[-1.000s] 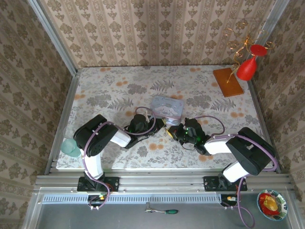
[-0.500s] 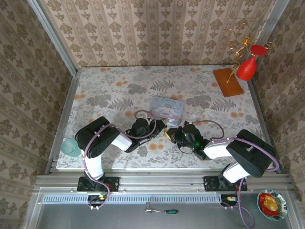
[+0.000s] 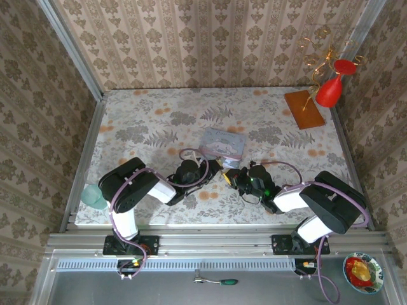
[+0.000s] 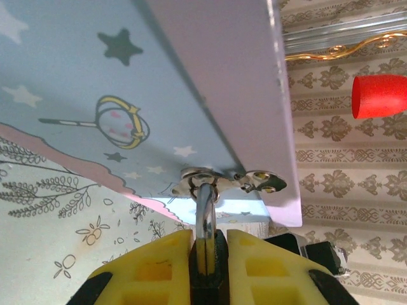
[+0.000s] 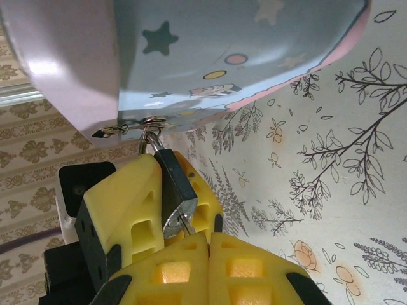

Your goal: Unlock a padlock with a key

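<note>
Steel padlock (image 5: 175,184) hung by shackle (image 4: 203,206) from blue tin (image 4: 95,95) hasp (image 4: 216,181), body clamped in left gripper (image 4: 206,254) | right gripper (image 5: 208,251) pressed together just beneath, thin key (image 5: 183,223) apparently pinched at keyway | judged light, rigid, slippery; flat sides best gripped

Left hand (image 3: 215,167), right hand (image 3: 231,176) meet tip to tip, just beside blue tin (image 3: 223,142).

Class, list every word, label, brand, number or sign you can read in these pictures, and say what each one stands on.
No text can be read in these pictures.
On the tin: drawings, stars and a wand shape, and a line of cursive letters too small to read surely.
On the padlock and the key: any marking is too small to read.
</note>
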